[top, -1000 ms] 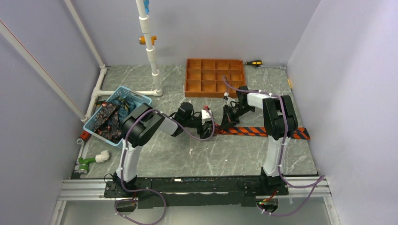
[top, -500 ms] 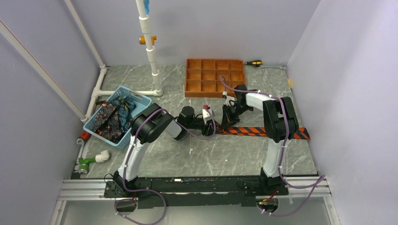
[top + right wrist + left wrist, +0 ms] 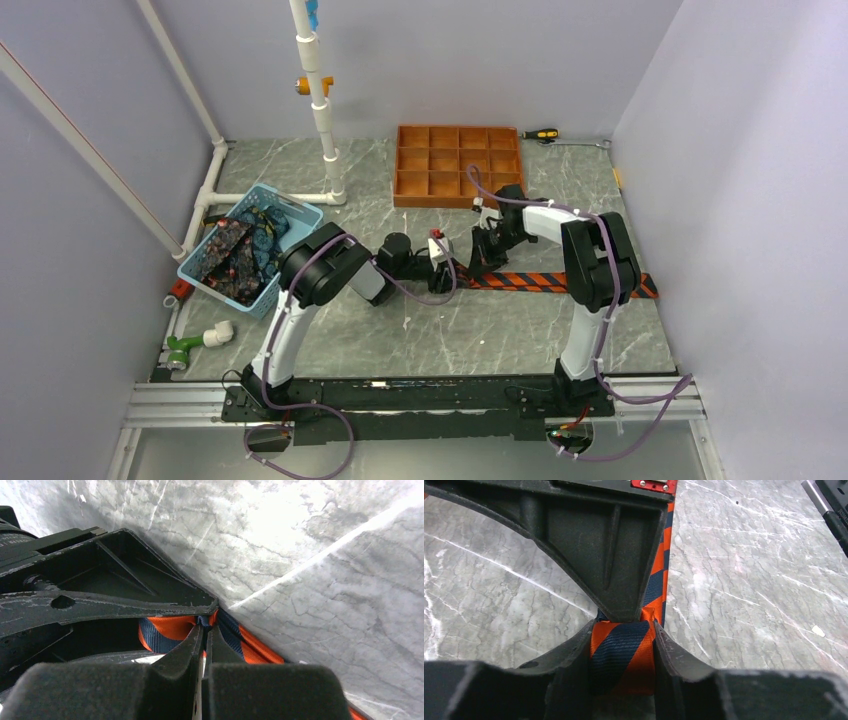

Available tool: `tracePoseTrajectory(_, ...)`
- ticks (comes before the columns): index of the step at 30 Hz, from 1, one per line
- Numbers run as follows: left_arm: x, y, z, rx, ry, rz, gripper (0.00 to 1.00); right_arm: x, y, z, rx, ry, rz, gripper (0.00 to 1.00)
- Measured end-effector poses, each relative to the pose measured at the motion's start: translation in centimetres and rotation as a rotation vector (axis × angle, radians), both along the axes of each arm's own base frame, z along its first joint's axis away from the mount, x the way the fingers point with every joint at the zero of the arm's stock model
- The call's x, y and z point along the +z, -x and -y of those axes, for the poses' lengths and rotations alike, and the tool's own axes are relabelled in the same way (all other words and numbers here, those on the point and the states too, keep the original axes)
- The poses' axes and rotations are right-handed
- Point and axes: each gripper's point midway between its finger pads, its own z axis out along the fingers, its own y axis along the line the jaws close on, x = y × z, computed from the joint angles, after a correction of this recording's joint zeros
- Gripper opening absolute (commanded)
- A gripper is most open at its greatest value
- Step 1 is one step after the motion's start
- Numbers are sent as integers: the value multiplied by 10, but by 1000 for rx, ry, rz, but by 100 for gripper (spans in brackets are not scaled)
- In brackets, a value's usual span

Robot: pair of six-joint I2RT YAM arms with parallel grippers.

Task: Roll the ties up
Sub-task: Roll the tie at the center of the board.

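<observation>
Tension needed to be even. Left gripper [image 3: 623, 635] clamped the rolled orange-and-black striped fabric necktie [image 3: 620, 662]; right gripper [image 3: 204, 632] pinched it at 3 o'clock.

Woven, faintly sheeny tie [image 3: 624, 655] on polished, seemingly marble table [image 3: 749, 580].

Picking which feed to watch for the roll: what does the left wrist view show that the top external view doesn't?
Only the left wrist view: the end of the striped tie folded over itself, pinched between the fingers of the left gripper, with the tip of the right gripper set right behind the fold. Only the top external view: the tie's flat length running right, the blue basket holding other ties, and the orange gridded tray. Both: the striped tie, the two grippers meeting at its left end, and the marble table.
</observation>
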Motion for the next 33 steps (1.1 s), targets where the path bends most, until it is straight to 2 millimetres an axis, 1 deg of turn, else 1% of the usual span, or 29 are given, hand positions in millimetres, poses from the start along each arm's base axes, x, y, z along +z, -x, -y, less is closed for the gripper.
tracePoseTrajectory(2, -1, 0, 0, -2, -7, 8, 23, 0, 0, -1, 7, 13, 22, 0)
tracePoseTrajectory(4, -1, 2, -3, -6, -37, 31, 17, 0, 1, -3, 17, 17, 26, 6)
tracePoseTrajectory(6, 0, 4, -8, -1, -90, 52, 13, 1, 3, -8, 29, 8, 15, 14)
tracePoseTrajectory(9, -1, 4, -15, -1, -177, 83, 7, 2, 6, -12, 50, -6, 1, 32)
tracePoseTrajectory(12, -1, 2, -16, -21, -258, 125, 6, 6, 6, -8, 60, -11, -8, 39)
tracePoseTrajectory(17, 0, 1, -17, -56, -350, 180, 5, 12, 3, 11, 46, -32, -31, 39)
tracePoseTrajectory(19, -1, 0, -19, -64, -377, 189, 5, 15, 0, 22, 6, -58, -46, 39)
tracePoseTrajectory(22, -1, -1, -21, -73, -401, 194, 5, 23, 2, 29, -60, -118, -65, 39)
tracePoseTrajectory(24, -1, -1, -20, -78, -413, 192, 5, 30, 7, 22, -83, -164, -78, 39)
tracePoseTrajectory(26, -1, 0, -20, -82, -423, 196, 5, 37, 10, 9, -83, -206, -87, 39)
tracePoseTrajectory(31, -1, 0, -20, -83, -435, 208, 5, 46, 9, -19, -62, -268, -81, 42)
tracePoseTrajectory(33, -2, 0, -20, -82, -438, 208, 5, 46, 8, -24, -57, -276, -76, 42)
